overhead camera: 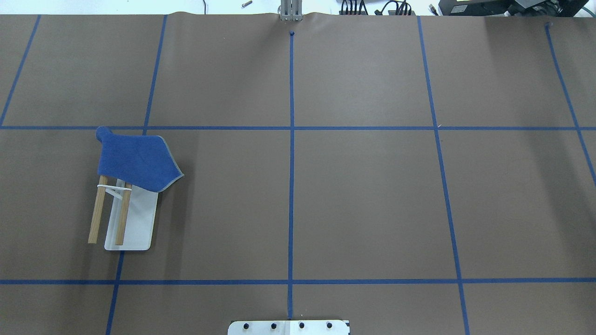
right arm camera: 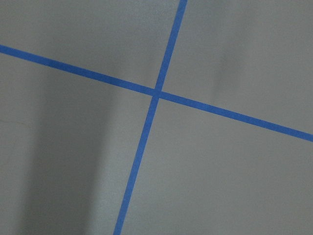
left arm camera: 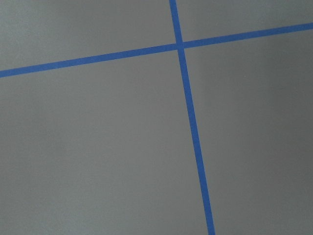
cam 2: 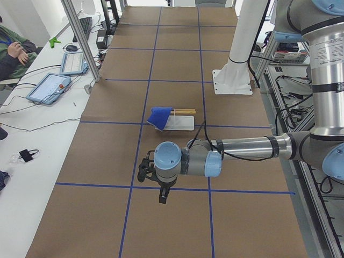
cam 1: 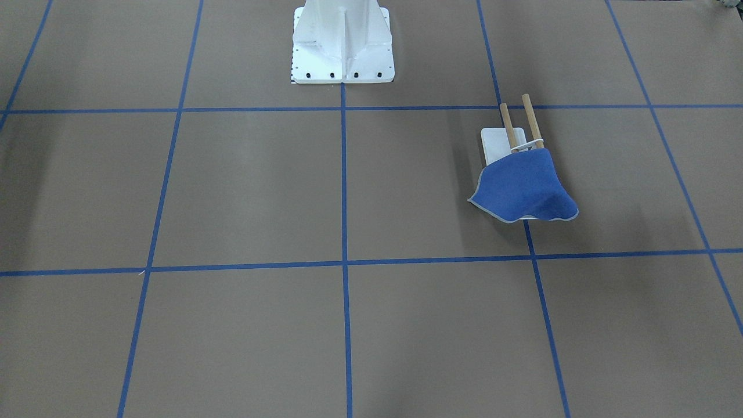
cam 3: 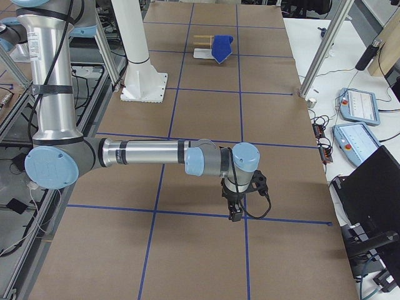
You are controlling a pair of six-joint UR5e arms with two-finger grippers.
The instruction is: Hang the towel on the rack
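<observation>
On desk (overhead camera: 372, 195), robot's left side: rack (overhead camera: 139, 223), standing on its white base; towel (overhead camera: 135, 160), blue, draped over both dowels' ends farthest from robot. Left end effector (cam 2: 163, 194) and right end effector (cam 3: 236, 212): above desk, well apart from rack; open or closed cannot be told.

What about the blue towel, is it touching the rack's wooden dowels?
Touching. The overhead exterior view shows the towel draped over the rack, hiding the far ends of both dowels.
</observation>
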